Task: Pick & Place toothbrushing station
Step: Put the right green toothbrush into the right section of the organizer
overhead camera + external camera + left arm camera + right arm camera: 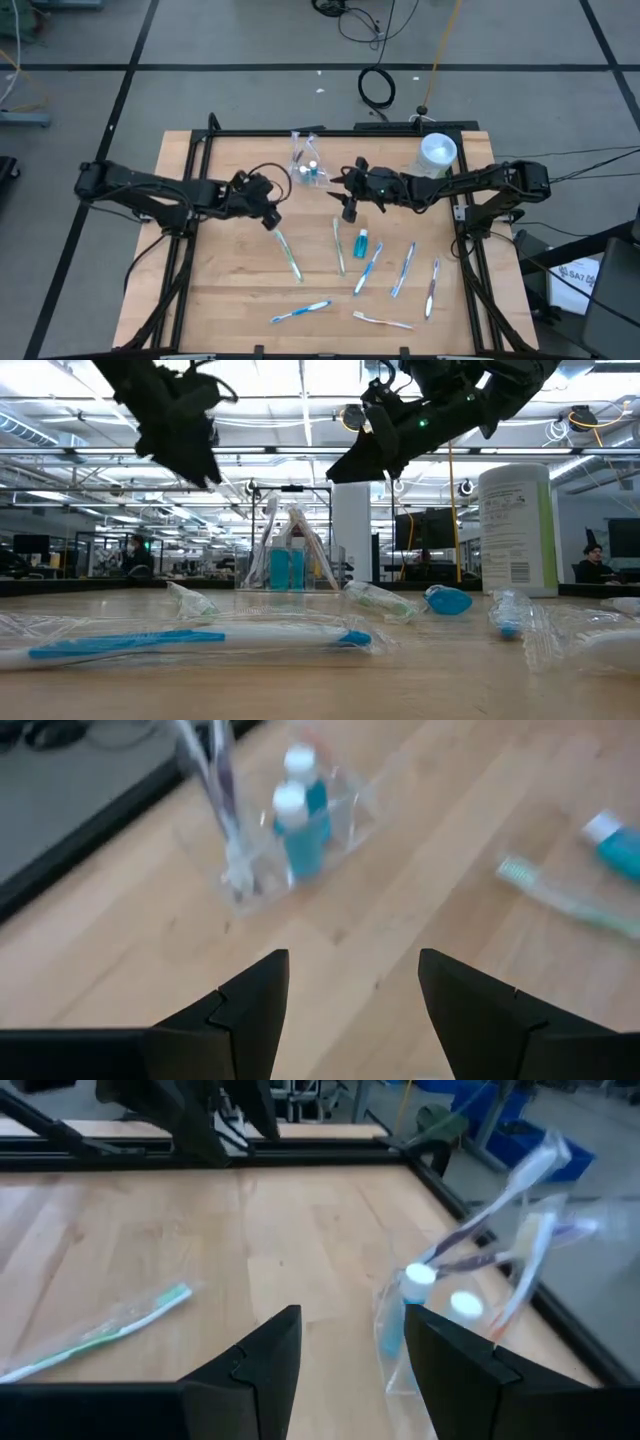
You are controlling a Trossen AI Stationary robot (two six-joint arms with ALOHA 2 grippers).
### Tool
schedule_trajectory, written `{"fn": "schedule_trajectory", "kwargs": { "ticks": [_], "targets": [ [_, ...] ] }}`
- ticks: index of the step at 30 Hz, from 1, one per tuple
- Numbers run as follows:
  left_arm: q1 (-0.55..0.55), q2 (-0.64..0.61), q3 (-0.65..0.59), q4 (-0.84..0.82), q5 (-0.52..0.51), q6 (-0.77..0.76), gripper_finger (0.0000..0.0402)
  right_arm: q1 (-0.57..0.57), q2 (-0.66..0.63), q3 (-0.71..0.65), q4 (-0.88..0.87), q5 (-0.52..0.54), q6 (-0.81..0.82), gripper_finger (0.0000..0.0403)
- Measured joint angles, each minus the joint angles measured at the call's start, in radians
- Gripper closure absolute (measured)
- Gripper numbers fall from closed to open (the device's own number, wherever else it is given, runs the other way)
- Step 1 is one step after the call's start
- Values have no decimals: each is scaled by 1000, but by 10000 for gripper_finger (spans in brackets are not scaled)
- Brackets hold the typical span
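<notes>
We see both hands open & empty: left hand [272,216], right hand [349,205], flanking clear cup [306,168] w/ teal bottles [300,825].

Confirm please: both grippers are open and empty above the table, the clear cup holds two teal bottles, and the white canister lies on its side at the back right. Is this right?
Not quite. The white canister stands upright at the back right, as the low view shows. The rest holds: the left gripper and the right gripper are open and empty, and the clear cup holds two teal bottles.
</notes>
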Motion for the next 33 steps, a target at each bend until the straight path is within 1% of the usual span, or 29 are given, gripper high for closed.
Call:
{"fn": "schedule_trajectory", "kwargs": {
  "ticks": [5, 7, 12, 16, 23, 25, 28, 33],
  "targets": [
    [-18, 26, 0, -74, 0, -88, 169, 1, 0, 0, -62, 0, 134, 229],
    [-19, 27, 0, -106, -16, -109, 169, 6, 0, 0, -86, 0, 167, 229],
    [-20, 25, 0, -195, -102, -176, 169, 28, 0, 0, -150, 0, 175, 229],
    [-29, 3, -1, -259, -111, -198, 169, 42, 0, 0, -163, 0, 175, 229],
    [-12, 1, -57, -241, -112, -198, 169, 55, 0, 0, -175, 0, 201, 229],
    [3, -9, -83, -211, -103, -203, 169, 55, 0, 0, -175, 0, 201, 229],
    [32, -8, -124, -120, -44, -149, 169, 55, 0, 0, -175, 0, 201, 229],
    [82, -40, -183, 56, 56, -29, 169, 55, 0, 0, -175, 0, 208, 229]
  ]
}}
